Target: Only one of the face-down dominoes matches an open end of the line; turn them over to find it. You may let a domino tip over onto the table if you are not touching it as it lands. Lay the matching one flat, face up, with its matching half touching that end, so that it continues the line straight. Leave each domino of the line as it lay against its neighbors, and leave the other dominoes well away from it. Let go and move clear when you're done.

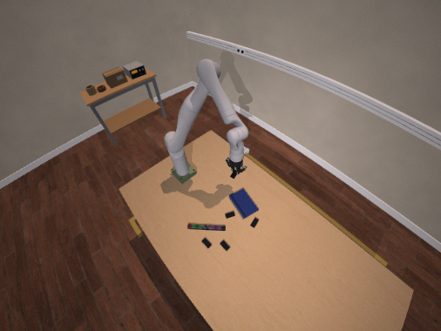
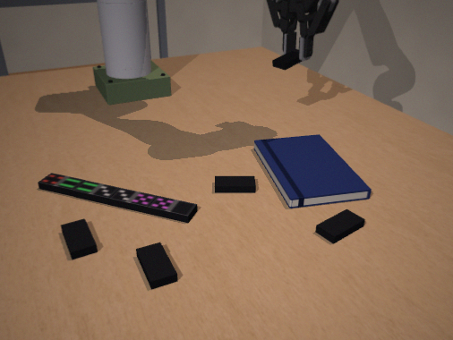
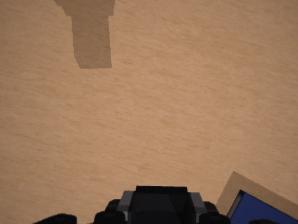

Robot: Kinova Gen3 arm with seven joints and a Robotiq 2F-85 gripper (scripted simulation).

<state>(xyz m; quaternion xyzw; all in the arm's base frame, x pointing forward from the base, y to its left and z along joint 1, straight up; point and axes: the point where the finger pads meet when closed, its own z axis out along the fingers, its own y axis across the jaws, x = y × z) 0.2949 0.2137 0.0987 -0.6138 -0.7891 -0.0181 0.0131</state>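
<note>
My gripper (image 1: 235, 172) (image 2: 297, 53) (image 3: 161, 206) is shut on a black domino (image 2: 285, 61) (image 3: 161, 191), held high above the table beyond the notebook; no pips show on it. The line (image 1: 206, 226) (image 2: 117, 198) lies straight, face up: a red end at the left, then green, white and magenta pairs, and a blank black end at the right. Four other dominoes lie apart with plain black tops: one (image 1: 230, 214) (image 2: 235, 184) beside the notebook, one (image 1: 254, 222) (image 2: 340, 226) in front of it, and two (image 1: 206, 242) (image 2: 79, 239) (image 1: 225, 245) (image 2: 157, 266) in front of the line.
A blue notebook (image 1: 244, 203) (image 2: 312, 170) (image 3: 256, 212) lies flat right of the line, under and off to one side of the gripper's wrist view. The arm's green base (image 1: 183, 173) (image 2: 134, 89) stands behind the line. The table's edge runs behind the gripper.
</note>
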